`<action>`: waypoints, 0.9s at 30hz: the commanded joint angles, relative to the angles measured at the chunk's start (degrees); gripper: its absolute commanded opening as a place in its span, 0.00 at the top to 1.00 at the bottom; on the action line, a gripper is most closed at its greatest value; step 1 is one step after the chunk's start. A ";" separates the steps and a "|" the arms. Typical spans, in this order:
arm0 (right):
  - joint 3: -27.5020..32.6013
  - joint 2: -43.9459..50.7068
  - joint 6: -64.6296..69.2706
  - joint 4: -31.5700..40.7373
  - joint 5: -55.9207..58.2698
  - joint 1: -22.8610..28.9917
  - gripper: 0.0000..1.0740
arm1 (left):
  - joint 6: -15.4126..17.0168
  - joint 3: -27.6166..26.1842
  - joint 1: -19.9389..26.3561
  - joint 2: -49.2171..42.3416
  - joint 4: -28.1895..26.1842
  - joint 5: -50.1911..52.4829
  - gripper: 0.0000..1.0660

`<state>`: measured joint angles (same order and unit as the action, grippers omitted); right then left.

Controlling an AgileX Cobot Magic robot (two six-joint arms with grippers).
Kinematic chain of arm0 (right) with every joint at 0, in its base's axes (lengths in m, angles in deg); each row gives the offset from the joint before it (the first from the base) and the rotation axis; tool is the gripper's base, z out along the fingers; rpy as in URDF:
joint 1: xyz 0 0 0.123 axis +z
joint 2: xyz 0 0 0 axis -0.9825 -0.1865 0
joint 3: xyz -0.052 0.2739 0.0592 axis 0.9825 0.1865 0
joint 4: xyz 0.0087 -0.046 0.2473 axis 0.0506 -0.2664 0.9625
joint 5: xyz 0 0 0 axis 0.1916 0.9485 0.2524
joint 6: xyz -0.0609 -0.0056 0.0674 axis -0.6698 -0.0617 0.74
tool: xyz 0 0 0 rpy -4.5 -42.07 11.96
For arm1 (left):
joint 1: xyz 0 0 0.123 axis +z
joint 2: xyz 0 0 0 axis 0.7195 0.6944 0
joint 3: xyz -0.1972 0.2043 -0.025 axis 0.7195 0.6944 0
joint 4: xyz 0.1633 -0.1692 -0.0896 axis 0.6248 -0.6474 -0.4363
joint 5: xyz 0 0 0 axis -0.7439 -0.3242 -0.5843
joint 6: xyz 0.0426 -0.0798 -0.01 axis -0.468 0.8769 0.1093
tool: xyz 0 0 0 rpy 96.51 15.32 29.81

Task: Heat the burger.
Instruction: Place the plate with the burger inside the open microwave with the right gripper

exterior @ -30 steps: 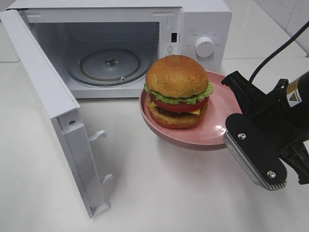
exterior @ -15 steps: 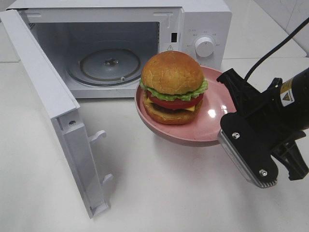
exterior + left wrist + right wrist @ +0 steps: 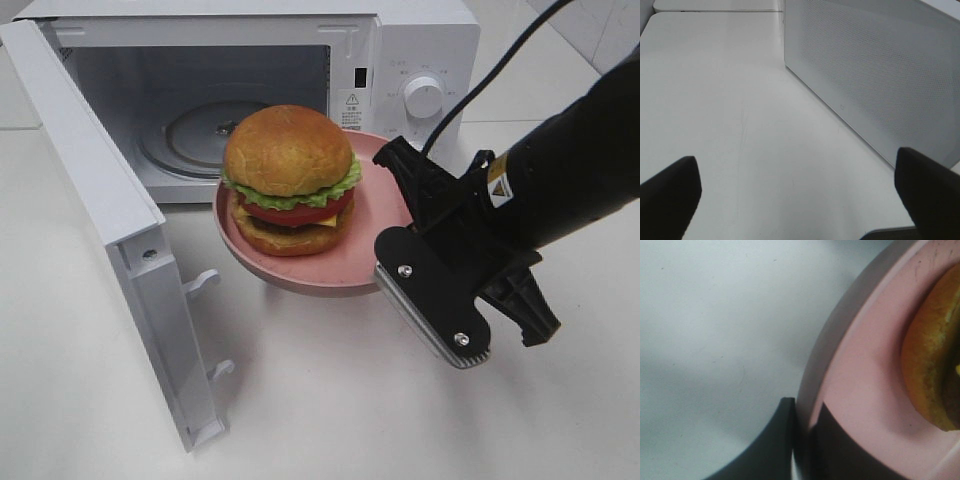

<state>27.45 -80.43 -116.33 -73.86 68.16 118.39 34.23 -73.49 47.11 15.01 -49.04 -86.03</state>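
Note:
The burger point(image 3: 288, 178), with a domed tan bun, lettuce, tomato and a dark patty, sits on a pink plate point(image 3: 300, 282). My right gripper point(image 3: 388, 205) is shut on the plate's right rim and holds it above the table, in front of the microwave's point(image 3: 420, 40) open cavity. In the right wrist view the plate point(image 3: 865, 390) is pinched between my fingers point(image 3: 777, 440), with the burger's point(image 3: 935, 365) lower bun at the edge. My left gripper point(image 3: 800, 200) is open and empty, facing the microwave's open door point(image 3: 875, 75). It is out of the exterior high view.
The microwave door point(image 3: 110, 220) stands swung open at the left, reaching toward the table's front. The glass turntable point(image 3: 200, 140) lies inside the cavity. A round knob point(image 3: 424, 97) is on the control panel. White table point(image 3: 330, 420) lies in front.
My right gripper has carried the plate with the burger to the left, from in front of the control panel to in front of the microwave opening.

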 commanded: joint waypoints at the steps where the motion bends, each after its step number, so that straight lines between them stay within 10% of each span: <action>1: -3.32 -1.89 0.52 -0.11 -3.04 0.97 1.00 | 0.23 0.23 0.06 -0.17 -0.06 0.00 0.08; 27: -29.85 -21.37 3.95 -2.01 7.39 1.03 1.00 | 0.23 0.23 0.06 -0.17 -0.06 0.00 0.08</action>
<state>-0.05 -101.69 -113.47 -75.58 77.84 119.36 34.23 -73.49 47.11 15.01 -49.04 -86.03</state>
